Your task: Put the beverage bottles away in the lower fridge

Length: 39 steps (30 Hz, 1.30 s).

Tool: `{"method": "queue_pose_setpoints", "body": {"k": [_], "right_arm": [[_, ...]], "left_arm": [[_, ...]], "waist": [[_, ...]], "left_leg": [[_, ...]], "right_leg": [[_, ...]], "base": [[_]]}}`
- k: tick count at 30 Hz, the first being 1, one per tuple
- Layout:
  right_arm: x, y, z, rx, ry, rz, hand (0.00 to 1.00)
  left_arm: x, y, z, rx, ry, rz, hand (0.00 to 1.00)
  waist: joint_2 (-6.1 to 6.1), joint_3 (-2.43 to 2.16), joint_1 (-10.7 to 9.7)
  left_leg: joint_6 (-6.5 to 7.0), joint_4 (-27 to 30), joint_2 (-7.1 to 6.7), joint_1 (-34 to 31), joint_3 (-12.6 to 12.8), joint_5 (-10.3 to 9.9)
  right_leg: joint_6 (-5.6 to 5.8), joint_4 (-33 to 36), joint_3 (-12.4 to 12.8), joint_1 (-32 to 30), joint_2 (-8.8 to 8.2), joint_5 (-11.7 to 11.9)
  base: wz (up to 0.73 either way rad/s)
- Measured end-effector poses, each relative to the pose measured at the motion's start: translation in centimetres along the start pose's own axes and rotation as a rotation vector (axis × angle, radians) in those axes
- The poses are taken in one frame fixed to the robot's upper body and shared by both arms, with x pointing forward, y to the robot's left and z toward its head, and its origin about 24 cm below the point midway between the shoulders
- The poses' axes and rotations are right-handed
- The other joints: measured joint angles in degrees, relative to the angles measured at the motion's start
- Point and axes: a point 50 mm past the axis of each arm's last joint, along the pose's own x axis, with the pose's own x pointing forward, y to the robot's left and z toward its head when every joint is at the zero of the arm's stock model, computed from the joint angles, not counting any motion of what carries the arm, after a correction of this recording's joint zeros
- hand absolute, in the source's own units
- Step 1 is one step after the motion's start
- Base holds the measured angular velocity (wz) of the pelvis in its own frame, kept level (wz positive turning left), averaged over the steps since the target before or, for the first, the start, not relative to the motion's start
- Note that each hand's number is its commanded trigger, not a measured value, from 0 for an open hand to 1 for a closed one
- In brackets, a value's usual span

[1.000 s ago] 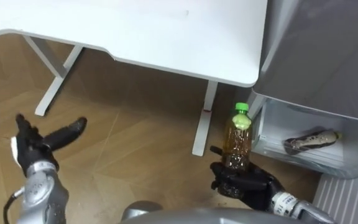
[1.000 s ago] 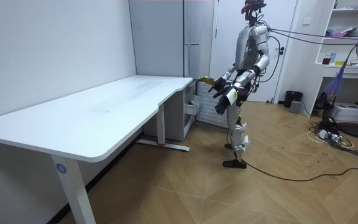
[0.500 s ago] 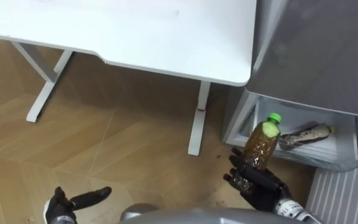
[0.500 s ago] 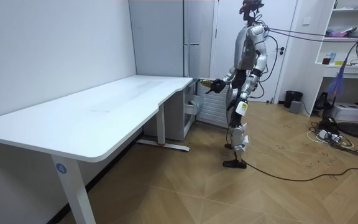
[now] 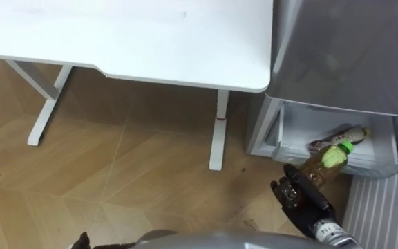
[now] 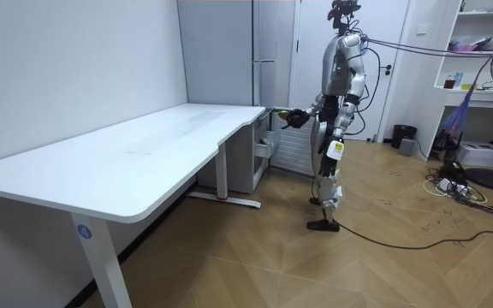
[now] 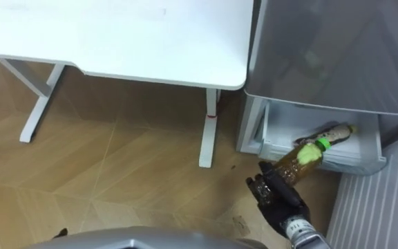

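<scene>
Tea bottle with a green cap sits in the robot's right hand, fingers curled round its bottom end. It leans cap-first over the near edge of the open white fridge drawer on the right. 1 other bottle lies inside. The hand should clear the front wall, lay the bottle beside that one, then let go gently. The left hand hangs low, open.
</scene>
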Motion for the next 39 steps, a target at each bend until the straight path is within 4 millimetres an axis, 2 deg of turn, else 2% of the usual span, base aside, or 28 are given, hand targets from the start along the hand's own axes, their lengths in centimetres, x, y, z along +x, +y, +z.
{"method": "queue_pose_setpoints", "body": {"k": [4,8,17,25,35,37,39], "right_arm": [[0.1,-0.3,0.2,0.074,-0.032,-0.057,1.0],[0.5,0.3,1.0,0.126,-0.079,-0.065,1.0],[1.4,2.5,2.5,0.214,-0.171,-0.021,1.0],[2.1,4.2,3.2,0.276,-0.195,0.006,1.0],[1.9,4.0,4.1,0.394,-0.246,-0.018,1.0],[1.8,3.9,4.6,0.416,-0.267,-0.016,1.0],[1.9,4.2,5.3,0.415,-0.284,-0.013,1.0]], "left_arm": [[0.1,-0.9,0.5,0.062,-0.021,-0.019,0.0],[0.1,-0.9,0.6,0.1,-0.027,-0.02,0.0],[-0.1,-0.4,-1.0,0.114,0.024,-0.008,0.0],[-0.1,-0.2,-1.8,0.219,0.078,-0.018,0.0],[-0.1,0.3,-2.0,0.256,0.11,-0.016,0.0],[-0.2,0.3,-2.1,0.258,0.115,-0.017,0.0],[-0.2,0.2,-1.9,0.257,0.107,-0.02,0.0]], "waist": [[0.21,-0.02,-0.38],[0.36,-0.03,-0.68],[0.32,0.0,-0.68],[-0.09,-0.03,-0.98],[0.24,-0.05,-1.21],[0.55,0.05,-1.1],[0.96,-0.04,-1.39]], "left_leg": [[0.0,-0.04,0.03,-0.05,0.11,0.0],[0.0,0.03,0.08,0.01,0.53,0.0],[0.0,0.09,0.13,-0.01,1.09,0.0],[0.01,0.38,-0.01,-0.83,1.07,0.0],[0.02,1.16,-0.07,-0.6,0.93,0.01],[0.01,1.22,-0.11,-0.82,0.77,-0.01],[0.03,1.81,-0.16,-2.13,0.29,-0.02]], "right_leg": [[0.0,0.02,0.1,0.01,0.02,0.0],[-0.01,0.14,0.53,-0.18,0.03,0.01],[-0.01,0.17,0.98,-0.59,0.04,0.01],[0.19,-0.14,0.87,-1.09,-0.08,-0.13],[0.31,-0.14,-0.38,-0.04,-0.25,-0.22],[0.26,0.0,-0.54,-0.31,-0.31,-0.64],[0.31,0.7,-0.94,-1.4,-0.41,-0.92]], "base": [[0.0],[-0.05],[-0.02],[0.0],[0.07],[0.07],[0.13]]}}
